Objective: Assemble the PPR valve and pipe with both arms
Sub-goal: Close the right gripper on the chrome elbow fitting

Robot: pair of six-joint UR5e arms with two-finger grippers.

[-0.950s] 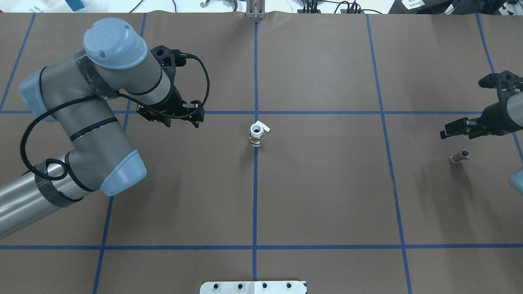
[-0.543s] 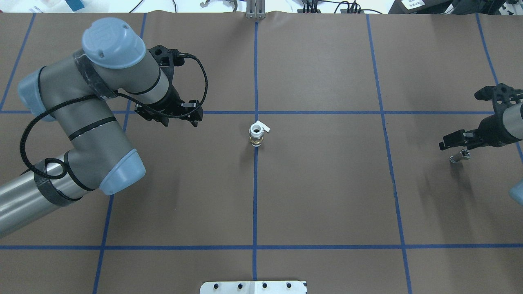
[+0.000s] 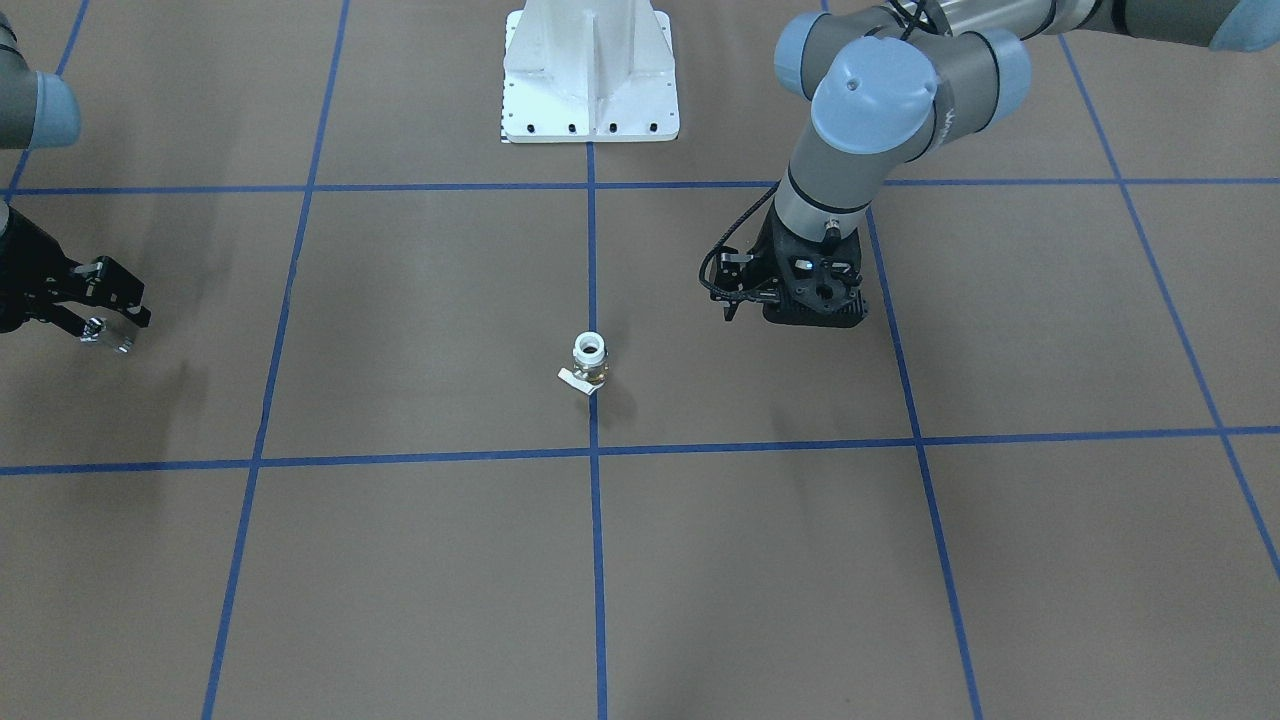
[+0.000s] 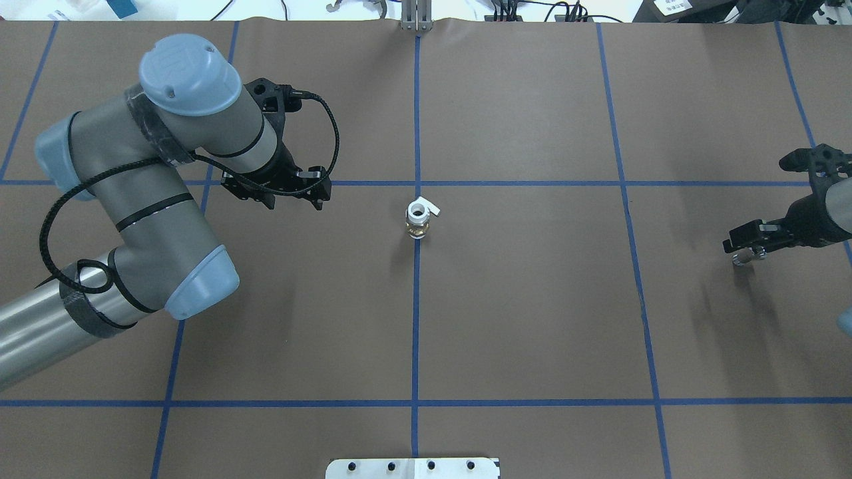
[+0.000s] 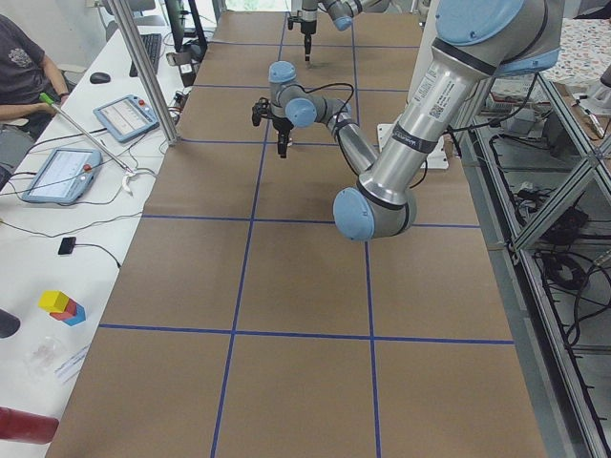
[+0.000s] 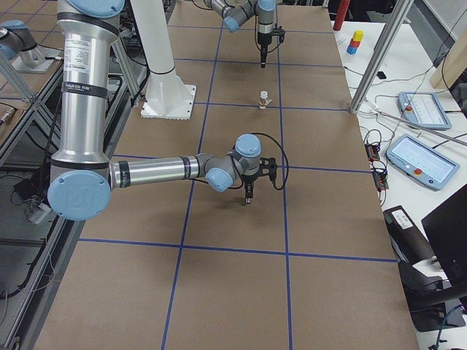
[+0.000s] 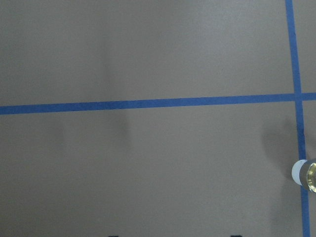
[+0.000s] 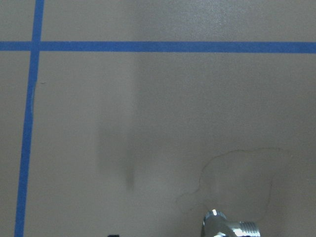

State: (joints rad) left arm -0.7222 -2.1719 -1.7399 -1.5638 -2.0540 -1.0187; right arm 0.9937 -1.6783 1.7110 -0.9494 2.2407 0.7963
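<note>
I judge the job barely begun: the valve (image 4: 417, 219) stands untouched at the middle of the table (image 4: 532, 299), my left tool (image 4: 295, 199) hangs released left of it, and my right tool (image 4: 745, 246), also released, hovers over the pipe (image 8: 229, 228) far right.

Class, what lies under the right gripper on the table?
A small metal fitting lies on the brown table under the right gripper. Overhead most of it shows; the gripper covers only its upper edge. Whether they touch cannot be seen.

Bright, even overhead light, soft faint shadows on the table (image 4: 532, 299); wrist views slightly blurred
</note>
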